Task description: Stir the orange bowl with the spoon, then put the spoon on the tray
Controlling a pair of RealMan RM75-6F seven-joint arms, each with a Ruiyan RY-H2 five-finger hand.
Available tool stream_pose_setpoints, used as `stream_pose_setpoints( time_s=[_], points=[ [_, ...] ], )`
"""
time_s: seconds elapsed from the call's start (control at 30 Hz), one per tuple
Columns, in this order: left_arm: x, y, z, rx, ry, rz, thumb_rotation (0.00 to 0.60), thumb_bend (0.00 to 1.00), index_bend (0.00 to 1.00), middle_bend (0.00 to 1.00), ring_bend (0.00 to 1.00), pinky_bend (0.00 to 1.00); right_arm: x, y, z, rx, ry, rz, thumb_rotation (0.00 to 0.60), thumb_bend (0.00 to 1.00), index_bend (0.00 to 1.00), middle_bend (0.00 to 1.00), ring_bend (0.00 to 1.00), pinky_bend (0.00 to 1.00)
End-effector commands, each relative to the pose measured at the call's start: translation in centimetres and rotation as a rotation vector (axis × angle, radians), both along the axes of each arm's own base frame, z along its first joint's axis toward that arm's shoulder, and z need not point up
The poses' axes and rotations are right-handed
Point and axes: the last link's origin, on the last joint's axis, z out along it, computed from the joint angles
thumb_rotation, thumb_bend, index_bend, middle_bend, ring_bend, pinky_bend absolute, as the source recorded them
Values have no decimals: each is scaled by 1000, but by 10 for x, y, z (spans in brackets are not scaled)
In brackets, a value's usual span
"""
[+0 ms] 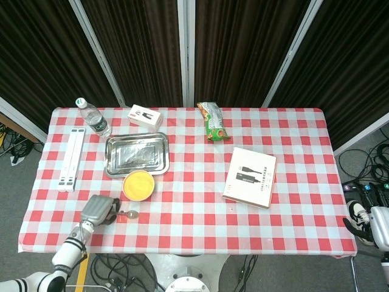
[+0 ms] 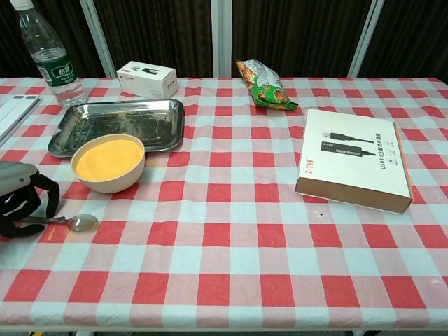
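Spoon (image 2: 66, 222) lies flat on the red-and-white checked tablecloth (image 2: 231, 231) near the table's front left edge, its bowl end pointing right and its handle running left under the dark fingers (image 2: 43, 198) of the robot's left hand (image 2: 19, 196). The fingers curl down over the handle, but neither view shows plainly whether they have closed on it or only rest over it, so the grasp cannot be told. In the head view the same left hand (image 1: 100, 210) sits at the cloth's lower left with the spoon (image 1: 127, 214) poking out just to its right.

Just behind the spoon stands the orange bowl (image 2: 108, 163), filled level with orange-yellow contents, upright and apart from the hand. Directly behind the bowl, close to it, lies the steel tray (image 2: 77, 119).

The right hand (image 1: 378, 226) hangs off the table's right end, low beside the corner in the head view; whether its fingers are spread or clenched cannot be made out.

Elsewhere on the cloth: a water bottle (image 2: 47, 52) at the back left, a small white box (image 2: 147, 79) behind the tray, a snack packet (image 2: 264, 85) at the back centre, a flat white cable box (image 2: 353, 157) to the right, and a long white strip (image 1: 71, 158) along the left edge.
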Motion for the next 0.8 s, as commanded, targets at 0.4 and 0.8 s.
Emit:
stream_pose_setpoints(
  time_s=[0.4,0.8],
  points=[
    [3,-2,10,14,-5,9,600,415,646,939,853,925,-1,1,1,-3,-3,0,600,168,86,216,0,131],
    [34,35,62,150,-70,0,600,417,645,939,853,925,-1,1,4,-13,-2,15,600,169,85,216,0,131]
  ],
)
